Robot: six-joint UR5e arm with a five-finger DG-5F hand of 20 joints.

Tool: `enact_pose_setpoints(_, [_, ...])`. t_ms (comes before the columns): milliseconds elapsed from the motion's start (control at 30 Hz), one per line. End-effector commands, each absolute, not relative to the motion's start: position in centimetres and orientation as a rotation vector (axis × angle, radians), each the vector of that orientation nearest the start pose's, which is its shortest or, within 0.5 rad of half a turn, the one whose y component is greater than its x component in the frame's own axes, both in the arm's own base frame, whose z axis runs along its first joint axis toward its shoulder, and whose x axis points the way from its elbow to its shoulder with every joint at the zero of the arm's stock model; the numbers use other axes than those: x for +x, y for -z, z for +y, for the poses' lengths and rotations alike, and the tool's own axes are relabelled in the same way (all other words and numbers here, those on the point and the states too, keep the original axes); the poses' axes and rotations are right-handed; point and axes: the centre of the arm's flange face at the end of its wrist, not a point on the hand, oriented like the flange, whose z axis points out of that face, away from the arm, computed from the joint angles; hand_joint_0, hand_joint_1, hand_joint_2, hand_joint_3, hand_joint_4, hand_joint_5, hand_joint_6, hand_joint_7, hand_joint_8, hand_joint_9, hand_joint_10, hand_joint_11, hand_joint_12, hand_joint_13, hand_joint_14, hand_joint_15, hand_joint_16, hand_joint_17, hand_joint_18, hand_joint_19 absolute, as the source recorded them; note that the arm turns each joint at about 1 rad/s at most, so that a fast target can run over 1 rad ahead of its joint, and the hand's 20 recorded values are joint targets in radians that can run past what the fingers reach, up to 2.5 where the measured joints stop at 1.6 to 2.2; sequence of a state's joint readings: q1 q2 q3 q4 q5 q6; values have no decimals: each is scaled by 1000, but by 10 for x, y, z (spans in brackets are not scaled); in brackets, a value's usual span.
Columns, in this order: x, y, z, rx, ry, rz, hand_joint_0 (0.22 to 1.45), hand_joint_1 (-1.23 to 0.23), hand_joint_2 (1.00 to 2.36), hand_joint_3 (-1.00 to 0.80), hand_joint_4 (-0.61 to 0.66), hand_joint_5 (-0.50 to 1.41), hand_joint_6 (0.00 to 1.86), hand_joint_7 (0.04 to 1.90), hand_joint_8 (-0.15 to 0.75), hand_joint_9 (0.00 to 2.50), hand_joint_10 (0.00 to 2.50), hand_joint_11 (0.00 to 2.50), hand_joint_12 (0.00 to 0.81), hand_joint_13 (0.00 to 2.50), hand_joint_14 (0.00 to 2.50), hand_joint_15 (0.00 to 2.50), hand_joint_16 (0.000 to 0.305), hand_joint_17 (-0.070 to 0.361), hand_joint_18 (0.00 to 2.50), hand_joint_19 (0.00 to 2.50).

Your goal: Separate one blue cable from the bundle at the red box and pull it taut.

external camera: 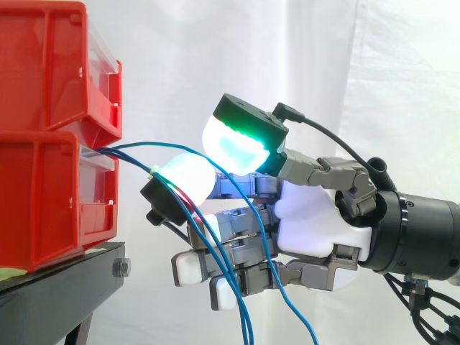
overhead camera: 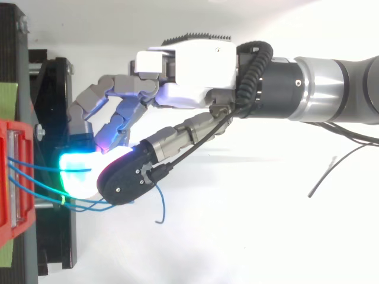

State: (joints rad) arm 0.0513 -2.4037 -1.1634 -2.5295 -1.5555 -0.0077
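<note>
The lower red plastic box [external camera: 43, 201] is sitting on the black stand [external camera: 57, 287]. A bundle of thin blue cables [external camera: 244, 323] is issuing from its front, gathered by a small green tie [external camera: 153, 170] and then drooping past the hand's lower fingers. One thin blue cable [external camera: 165, 144] is arching apart from the others, above the tie, and running in between two glowing pads [external camera: 241, 147] — the upper one green and cyan, the lower one white. The hand [external camera: 316, 223] is, as far as can be judged, closing these two pads on that single cable in a pinch near the box. The remaining fingers are lying half-curled below, with the hanging bundle crossing in front of them. The cable is looking light, limp and smooth-jacketed, so it is likely to slide through a loose pinch and give no resistance until its slack is gone — a firm hold on its free span, clear of its neighbours, is appearing the soundest place to grip.
</note>
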Motion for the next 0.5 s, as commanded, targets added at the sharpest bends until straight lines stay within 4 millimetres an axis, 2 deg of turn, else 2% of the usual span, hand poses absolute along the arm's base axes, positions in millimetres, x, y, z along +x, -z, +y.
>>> enact_pose_setpoints(0, [794, -207, -94, 1052, -1317, 1096, 645, -741, 1018, -224, 87, -216, 883, 933, 331, 876, 16, 913, 387, 861, 17, 523, 49, 110, 861, 688])
enact_pose_setpoints(67, [794, -207, -95, 1054, -1315, 1096, 651, -780, 1015, -275, 98, -218, 884, 934, 329, 868, 16, 917, 384, 861, 17, 528, 49, 110, 862, 686])
enact_pose_setpoints(133, [794, -207, -94, 1052, -1317, 1096, 638, -792, 1007, -404, 121, -216, 885, 942, 330, 873, 15, 914, 382, 860, 18, 522, 48, 109, 867, 686])
enact_pose_setpoints(200, [794, -206, -93, 1053, -1317, 1100, 613, -689, 1000, -500, 149, -213, 884, 933, 335, 887, 16, 912, 383, 870, 17, 529, 49, 109, 870, 695])
enact_pose_setpoints(300, [794, -207, -95, 1054, -1315, 1096, 597, -522, 1000, -500, 159, -206, 879, 933, 339, 905, 16, 894, 383, 875, 18, 525, 49, 110, 885, 693])
enact_pose_setpoints(400, [794, -208, -96, 1054, -1316, 1096, 628, -448, 1000, -500, 155, -201, 882, 949, 339, 917, 16, 885, 384, 887, 18, 524, 49, 110, 895, 709])
enact_pose_setpoints(467, [793, -207, -100, 1062, -1311, 1099, 631, -463, 1002, -477, 152, -200, 888, 966, 346, 917, 16, 898, 386, 888, 17, 528, 49, 110, 895, 702])
